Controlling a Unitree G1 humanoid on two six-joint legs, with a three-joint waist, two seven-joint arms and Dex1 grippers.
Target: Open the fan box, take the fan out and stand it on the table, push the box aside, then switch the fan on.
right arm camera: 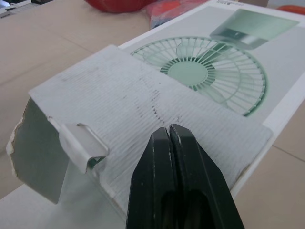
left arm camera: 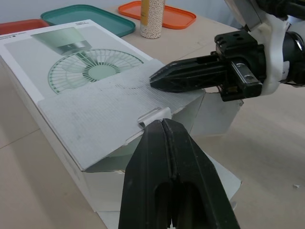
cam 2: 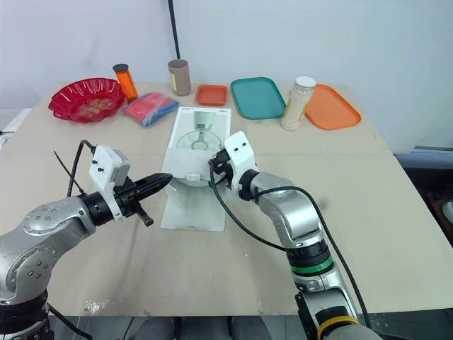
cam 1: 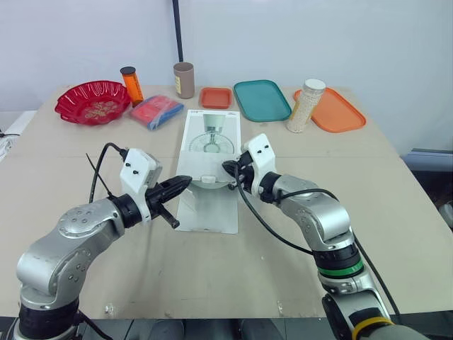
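Note:
The white fan box (cam 1: 210, 138), printed with a green fan, lies flat on the table with its near end toward me. Its near end flap (cam 1: 207, 210) lies folded out on the table. The ribbed top flap (right arm camera: 143, 105) with a small tab (left arm camera: 155, 115) still covers the opening. My left gripper (cam 1: 185, 183) is shut, its tip just in front of that tab (right arm camera: 82, 143) from the left. My right gripper (cam 1: 228, 168) is shut too, its tip (right arm camera: 169, 128) resting on the ribbed flap from the right. The fan itself is still inside, its pale green edge showing below the top flap.
Along the far edge stand a red bowl (cam 1: 93, 101), an orange bottle (cam 1: 132, 85), a blue-red packet (cam 1: 157, 111), a brown cup (cam 1: 184, 79), a small orange tray (cam 1: 216, 97), a teal tray (cam 1: 262, 99), a jar of white beads (cam 1: 306, 105) and an orange tray (cam 1: 334, 111).

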